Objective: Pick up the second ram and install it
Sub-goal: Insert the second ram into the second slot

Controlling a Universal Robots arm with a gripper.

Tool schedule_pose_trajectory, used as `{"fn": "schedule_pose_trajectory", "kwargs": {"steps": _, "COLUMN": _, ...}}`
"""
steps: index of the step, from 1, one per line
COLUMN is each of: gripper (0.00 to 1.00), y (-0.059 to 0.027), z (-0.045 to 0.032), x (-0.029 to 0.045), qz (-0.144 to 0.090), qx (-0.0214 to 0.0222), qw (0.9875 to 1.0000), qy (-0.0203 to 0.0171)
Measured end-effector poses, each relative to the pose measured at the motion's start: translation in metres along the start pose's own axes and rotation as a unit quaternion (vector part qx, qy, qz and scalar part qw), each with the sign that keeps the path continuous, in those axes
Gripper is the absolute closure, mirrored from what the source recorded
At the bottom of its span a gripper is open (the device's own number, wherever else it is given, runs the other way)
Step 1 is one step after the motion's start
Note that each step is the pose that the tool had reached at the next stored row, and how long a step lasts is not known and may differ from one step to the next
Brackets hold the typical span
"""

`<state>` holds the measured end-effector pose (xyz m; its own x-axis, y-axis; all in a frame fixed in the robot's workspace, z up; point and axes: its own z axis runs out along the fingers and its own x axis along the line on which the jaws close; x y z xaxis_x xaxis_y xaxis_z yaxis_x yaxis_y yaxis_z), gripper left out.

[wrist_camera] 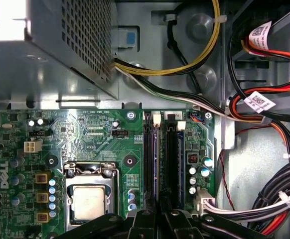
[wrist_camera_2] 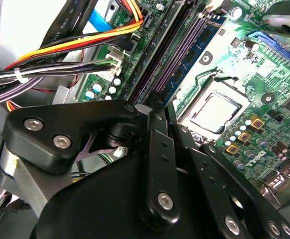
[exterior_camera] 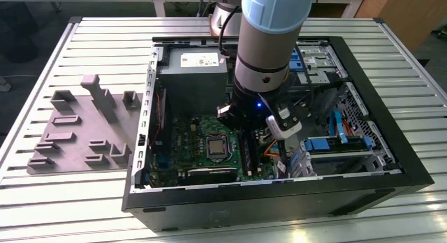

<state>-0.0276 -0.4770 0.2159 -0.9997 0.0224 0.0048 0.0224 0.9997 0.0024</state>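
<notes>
My gripper (wrist_camera_2: 155, 99) hangs low inside the open computer case (exterior_camera: 279, 196), its black fingers (wrist_camera: 160, 219) drawn together just above the long black memory slots (wrist_camera: 171, 149). Nothing shows between the fingers. A blue-green ram strip (wrist_camera_2: 187, 62) with dark chips stands on edge in the slot nearest the processor socket (wrist_camera_2: 217, 109), right beside my fingertips. I cannot tell whether this strip is the second ram. In the exterior view the arm's wrist (exterior_camera: 264, 80) covers only the slots' far ends.
The grey power supply (exterior_camera: 192, 70) fills the case's far corner. Bundled cables (wrist_camera: 264, 114) run beside the slots. Blue drive brackets (exterior_camera: 328, 146) sit at the exterior view's right. A grey moulded fixture (exterior_camera: 77, 133) lies on the slatted table at the exterior view's left.
</notes>
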Motion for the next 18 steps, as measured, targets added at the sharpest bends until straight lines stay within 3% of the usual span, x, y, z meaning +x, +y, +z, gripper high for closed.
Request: {"fn": "schedule_pose_trajectory", "kwargs": {"steps": 18, "gripper": 0.86, "y": 0.0, "z": 0.0043, "x": 0.0, "qz": 0.0, "qx": -0.0022, "qw": 1.0, "qy": 0.0}}
